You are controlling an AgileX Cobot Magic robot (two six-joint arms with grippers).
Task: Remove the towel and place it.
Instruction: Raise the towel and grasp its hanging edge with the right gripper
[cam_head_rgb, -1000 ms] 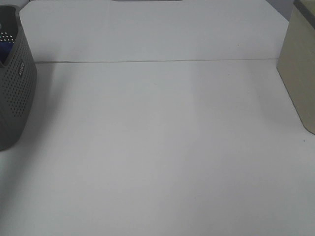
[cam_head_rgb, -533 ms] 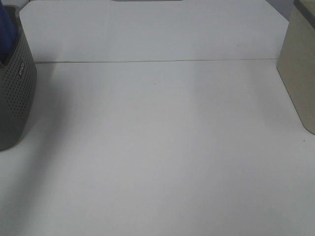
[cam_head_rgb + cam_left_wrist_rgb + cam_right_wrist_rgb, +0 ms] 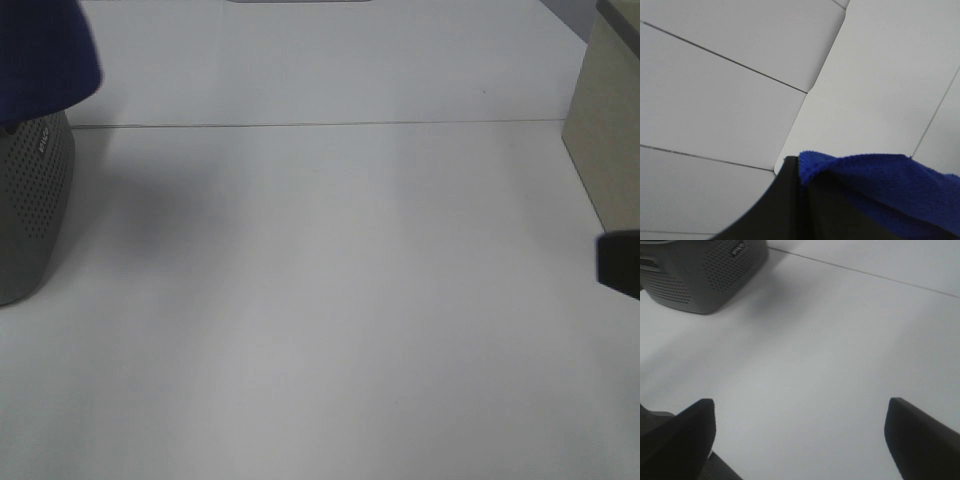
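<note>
Blue towel (image 3: 40, 55), clamped in the left gripper (image 3: 797, 190), may drag the basket (image 3: 30, 210) off the desk's left edge; right gripper (image 3: 800, 435) gapes empty.

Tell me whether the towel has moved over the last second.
Yes. The towel has risen from the basket: earlier only a sliver showed inside its rim, now it covers the rim.

Count across all three views. I log one blue towel (image 3: 40, 55). One grey perforated basket (image 3: 30, 210), with one small label (image 3: 737, 247) on its wall. One beige box (image 3: 610, 130). One white table (image 3: 330, 300), with one thin seam line (image 3: 330, 125) running across it. Two grippers in my wrist feeds: one left gripper (image 3: 795, 175), one right gripper (image 3: 800, 410). On the right one I count two dark fingers (image 3: 685, 435).
</note>
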